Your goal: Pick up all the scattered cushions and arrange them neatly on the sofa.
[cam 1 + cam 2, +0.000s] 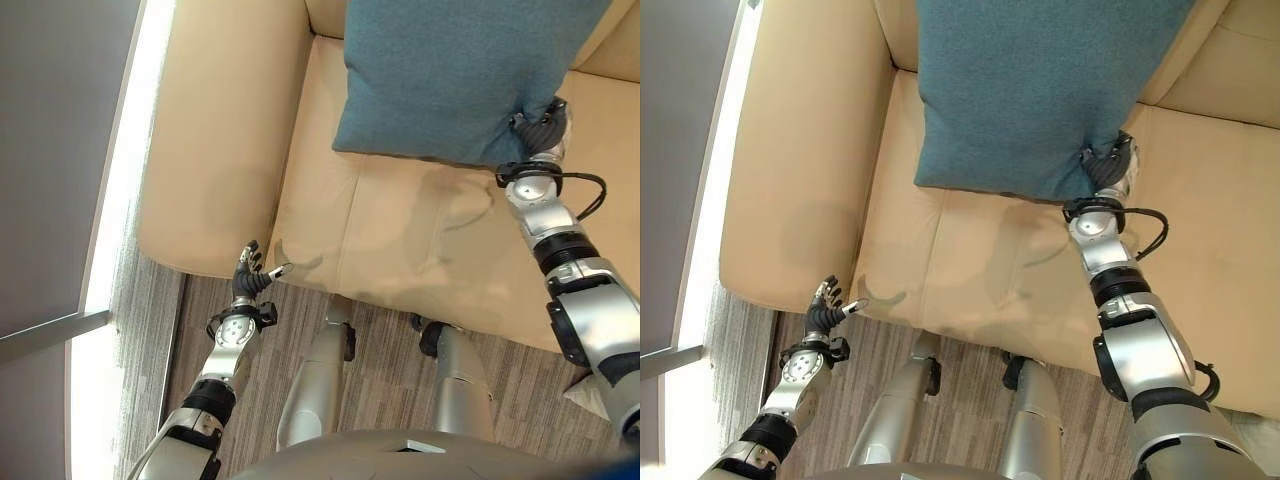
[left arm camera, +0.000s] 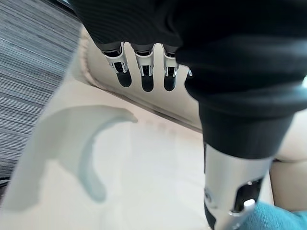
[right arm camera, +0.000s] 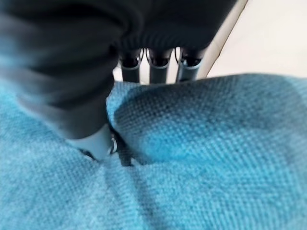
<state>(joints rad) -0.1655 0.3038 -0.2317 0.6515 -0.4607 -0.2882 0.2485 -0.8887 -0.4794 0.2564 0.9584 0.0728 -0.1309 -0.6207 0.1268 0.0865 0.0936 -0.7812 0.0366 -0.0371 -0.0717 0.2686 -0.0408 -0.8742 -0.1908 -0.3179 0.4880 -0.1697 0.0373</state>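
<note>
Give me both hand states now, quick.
Left hand: open, holding nothing, by the sofa front edge.
Right hand: shut on the teal cushion, pinching its corner.

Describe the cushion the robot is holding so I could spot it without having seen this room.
Look at the big cream sofa with its wide padded arm. Over its seat, toward the backrest, is a square blue-green cushion of woven fabric, pinched at its lower corner by the robot's right hand. It is the only blue-green thing against the pale upholstery; the left hand hangs free near the seat's front edge.
</note>
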